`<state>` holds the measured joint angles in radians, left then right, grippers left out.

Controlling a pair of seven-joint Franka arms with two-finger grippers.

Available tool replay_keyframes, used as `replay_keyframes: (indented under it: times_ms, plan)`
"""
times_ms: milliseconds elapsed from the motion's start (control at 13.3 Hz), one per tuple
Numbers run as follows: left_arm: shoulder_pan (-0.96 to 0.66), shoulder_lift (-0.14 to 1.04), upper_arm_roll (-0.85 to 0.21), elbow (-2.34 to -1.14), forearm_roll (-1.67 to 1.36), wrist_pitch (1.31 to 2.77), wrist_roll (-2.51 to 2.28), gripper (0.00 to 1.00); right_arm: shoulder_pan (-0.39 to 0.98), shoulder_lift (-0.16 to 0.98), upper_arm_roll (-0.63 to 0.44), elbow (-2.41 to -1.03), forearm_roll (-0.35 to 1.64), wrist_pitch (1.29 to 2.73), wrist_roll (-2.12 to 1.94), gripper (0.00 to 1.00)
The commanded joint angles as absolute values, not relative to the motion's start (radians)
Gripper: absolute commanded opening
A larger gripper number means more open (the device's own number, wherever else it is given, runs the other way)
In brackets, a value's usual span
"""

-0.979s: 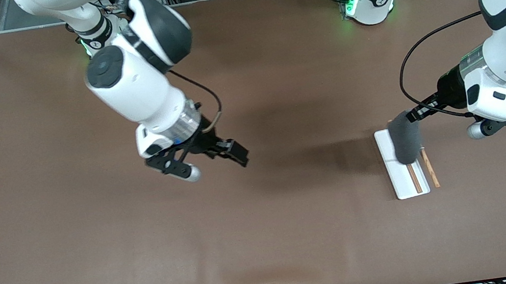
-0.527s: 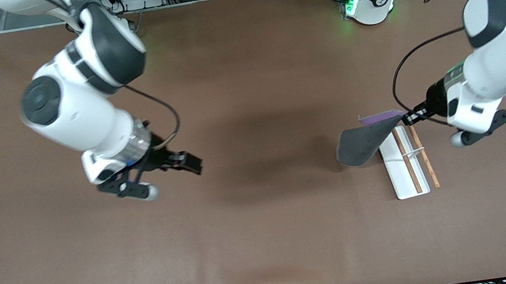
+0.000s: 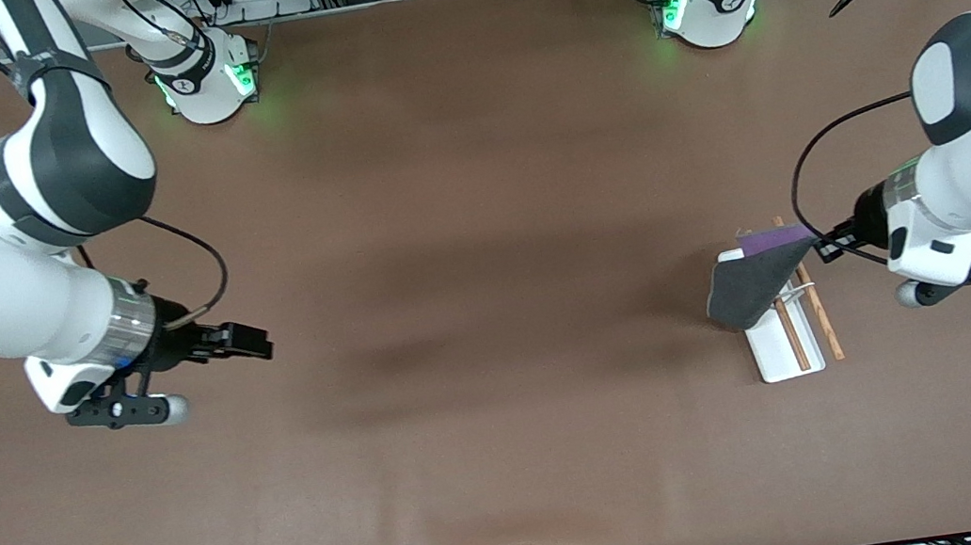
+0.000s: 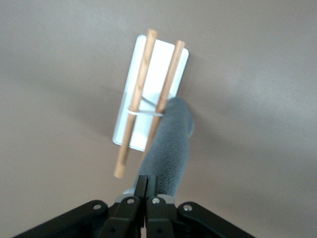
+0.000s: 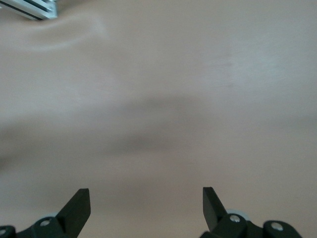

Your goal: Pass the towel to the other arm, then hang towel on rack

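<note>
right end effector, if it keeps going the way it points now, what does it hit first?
Probably just the table. The right end effector is open with nothing in it, and its wrist view shows only bare brown surface ahead. The towel and rack sit toward the left arm's end; depth is uncertain.

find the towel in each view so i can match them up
Front view: the towel hangs from the shut left gripper, above the rack, toward the left arm's end of the table.
Left wrist view: the towel runs from the gripper's shut fingers across one rod.
Right wrist view: not in it; only bare table and the open right gripper.
Shared landmark: the rack's two wooden rods.
</note>
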<state>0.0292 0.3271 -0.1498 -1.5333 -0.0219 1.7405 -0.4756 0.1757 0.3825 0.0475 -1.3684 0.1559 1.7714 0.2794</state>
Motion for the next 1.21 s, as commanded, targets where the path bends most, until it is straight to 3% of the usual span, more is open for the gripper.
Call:
replay_keyframes:
  times_ms: [0,603,1130]
  plan:
    - [0.089,0.322,-0.155,-1.534,0.002,1.74,-0.382,0.0,0.135,0.253,0.061,-1.463,0.072,1.717,0.195,1.0]
    - [0.192,0.367,-0.155,-1.534,-0.008,1.756,-0.218,0.0,-0.089,0.089,0.057,-1.471,0.037,1.51,-0.079,1.0]
    - [0.256,0.411,-0.155,-1.537,-0.003,1.787,-0.146,0.0,-0.066,-0.006,-0.087,-1.48,0.037,1.385,-0.106,1.0]
